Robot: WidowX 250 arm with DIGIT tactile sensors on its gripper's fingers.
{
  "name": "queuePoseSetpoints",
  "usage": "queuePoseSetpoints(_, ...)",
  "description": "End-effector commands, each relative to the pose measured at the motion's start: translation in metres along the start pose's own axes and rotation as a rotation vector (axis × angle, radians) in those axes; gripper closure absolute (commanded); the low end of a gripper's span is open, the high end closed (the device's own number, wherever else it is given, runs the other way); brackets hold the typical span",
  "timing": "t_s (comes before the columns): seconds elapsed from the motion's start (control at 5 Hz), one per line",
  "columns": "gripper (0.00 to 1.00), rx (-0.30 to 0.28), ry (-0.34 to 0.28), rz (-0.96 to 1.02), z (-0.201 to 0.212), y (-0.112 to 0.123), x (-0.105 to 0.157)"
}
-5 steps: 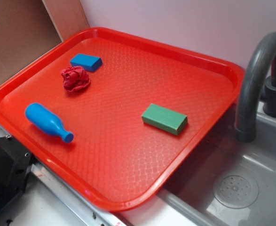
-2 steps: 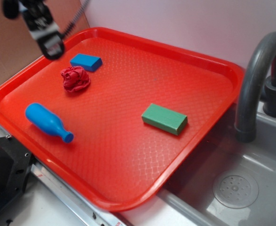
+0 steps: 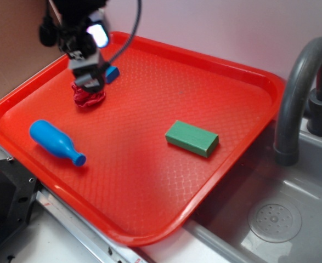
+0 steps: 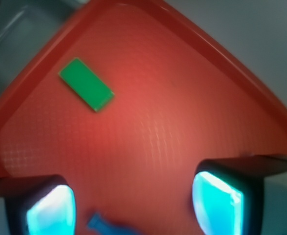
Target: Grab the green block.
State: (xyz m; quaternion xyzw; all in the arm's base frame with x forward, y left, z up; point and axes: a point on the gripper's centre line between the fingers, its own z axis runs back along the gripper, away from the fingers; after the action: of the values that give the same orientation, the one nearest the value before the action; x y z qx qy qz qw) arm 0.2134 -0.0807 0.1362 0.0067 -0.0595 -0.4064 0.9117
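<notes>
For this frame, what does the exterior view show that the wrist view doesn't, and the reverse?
Exterior only: the gripper seen from outside, above the red cloth; a blue block partly behind it, and the faucet. Wrist only: the two fingers spread apart with nothing between them. Both: part of the sink, the green block lying free on the tray, and the blue bottle, in the wrist view only a sliver.

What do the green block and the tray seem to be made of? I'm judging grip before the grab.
The green block looks like painted wood or hard plastic: matte, crisp edges, no glare; the look leaves it open. The tray looks like moulded plastic, glossy at its rim, with a fine cross-hatched texture on the floor. The end effector is far from the block, fingers apart.
</notes>
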Motion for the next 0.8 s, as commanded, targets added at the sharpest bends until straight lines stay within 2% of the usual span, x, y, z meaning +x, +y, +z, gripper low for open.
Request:
queuePoseSetpoints(0.0, 0.0, 0.011, -0.039, -0.303, -0.026, 0.004, 0.025)
queuePoseSetpoints(0.4, 0.0, -0.076, -0.008, -0.437, -0.056, -0.01, 0.045)
queuePoseSetpoints(0.6, 0.0, -0.069, 0.047, -0.459, -0.072, -0.016, 0.053)
